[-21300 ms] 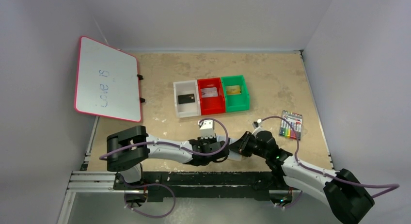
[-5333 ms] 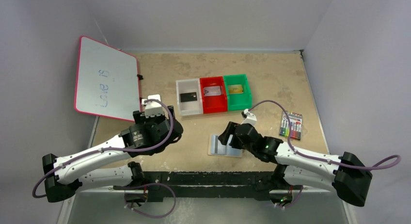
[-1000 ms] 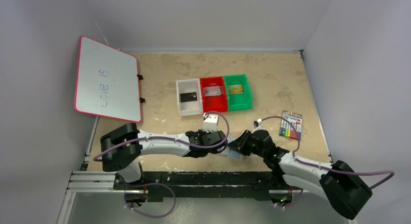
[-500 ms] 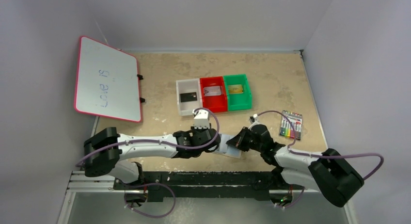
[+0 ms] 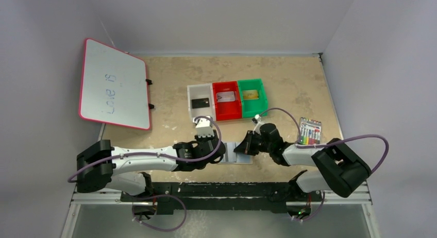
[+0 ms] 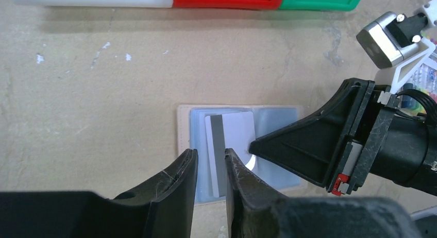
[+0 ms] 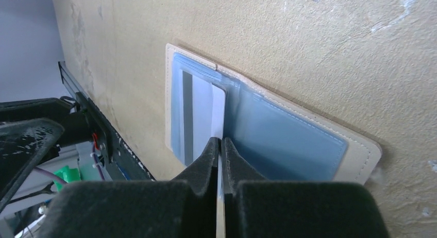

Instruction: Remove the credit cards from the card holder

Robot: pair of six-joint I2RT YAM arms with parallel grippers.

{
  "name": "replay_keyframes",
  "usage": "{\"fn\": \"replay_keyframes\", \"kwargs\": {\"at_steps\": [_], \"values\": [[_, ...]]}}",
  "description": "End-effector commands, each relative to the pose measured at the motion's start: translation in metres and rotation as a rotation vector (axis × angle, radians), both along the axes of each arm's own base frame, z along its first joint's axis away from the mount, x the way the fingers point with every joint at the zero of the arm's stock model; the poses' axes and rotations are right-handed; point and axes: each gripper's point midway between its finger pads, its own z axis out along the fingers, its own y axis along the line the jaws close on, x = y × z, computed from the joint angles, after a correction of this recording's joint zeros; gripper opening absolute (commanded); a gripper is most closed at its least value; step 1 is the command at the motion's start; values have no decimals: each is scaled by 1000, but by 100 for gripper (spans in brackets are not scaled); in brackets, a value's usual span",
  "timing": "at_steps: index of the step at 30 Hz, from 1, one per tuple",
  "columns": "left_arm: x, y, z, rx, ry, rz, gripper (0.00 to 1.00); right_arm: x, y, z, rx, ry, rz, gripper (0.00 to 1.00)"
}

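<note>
Credit cards (image 6: 230,145): one in holder (image 6: 278,119), three in bins (image 5: 224,84)

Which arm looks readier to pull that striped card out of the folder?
Left, probably. The left gripper is slightly open over the striped edge of the pale card, ready to pinch. The right gripper is shut, its tip on that card in the card holder.

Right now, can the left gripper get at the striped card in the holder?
Probably yes. The left gripper hangs slightly open at the near end of the striped card, nothing between them. The shut right gripper rests its tip on the card's unstriped side, over the card holder, seemingly clear of that approach.
</note>
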Motion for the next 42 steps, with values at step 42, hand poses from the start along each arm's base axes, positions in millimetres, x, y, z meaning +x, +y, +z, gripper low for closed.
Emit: {"fn": "replay_keyframes", "kwargs": {"at_steps": [42], "values": [[-25, -62, -87, 112, 217, -161, 4, -1, -10, 17, 157, 58, -167, 26]]}}
